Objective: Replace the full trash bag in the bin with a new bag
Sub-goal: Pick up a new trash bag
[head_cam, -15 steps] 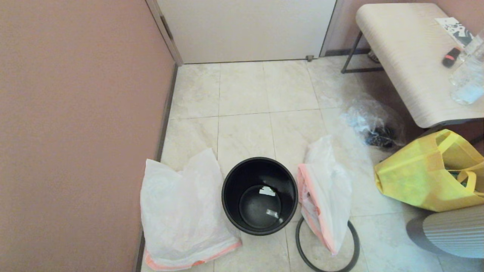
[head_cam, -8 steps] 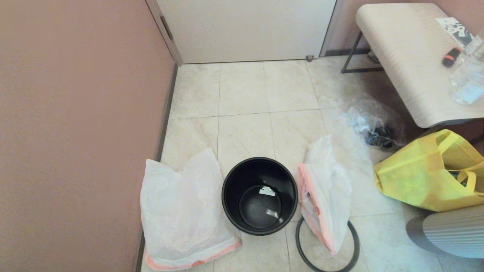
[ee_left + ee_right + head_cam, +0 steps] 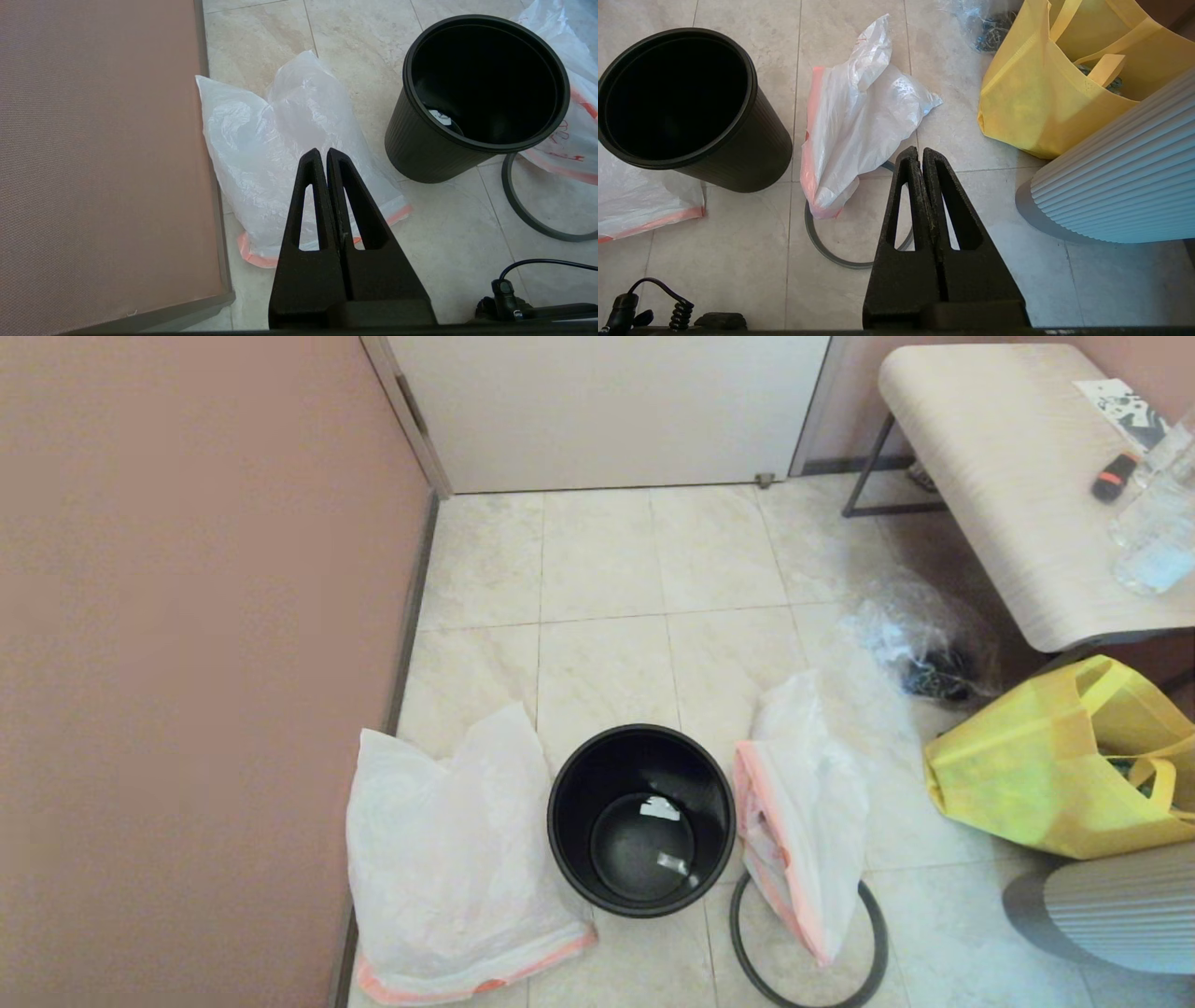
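The round black bin [image 3: 641, 821] stands upright on the tiled floor with no bag in it; two white scraps lie on its bottom. Its dark grey hoop [image 3: 873, 943] lies flat on the floor to the bin's right. A white bag with a pink band [image 3: 448, 868] lies flat to the bin's left, against the wall. Another white, pink-edged bag [image 3: 808, 812] lies crumpled to the right, partly over the hoop. My left gripper [image 3: 324, 152] hangs shut above the left bag. My right gripper [image 3: 920, 150] hangs shut above the hoop [image 3: 822, 245], beside the right bag [image 3: 859, 116]. Neither arm shows in the head view.
A brown wall [image 3: 187, 663] runs along the left and a closed door [image 3: 607, 411] at the back. A yellow shopping bag [image 3: 1055, 765], a ribbed grey-white object [image 3: 1111, 910], a clear plastic bundle [image 3: 924, 639] and a table [image 3: 1008, 476] crowd the right.
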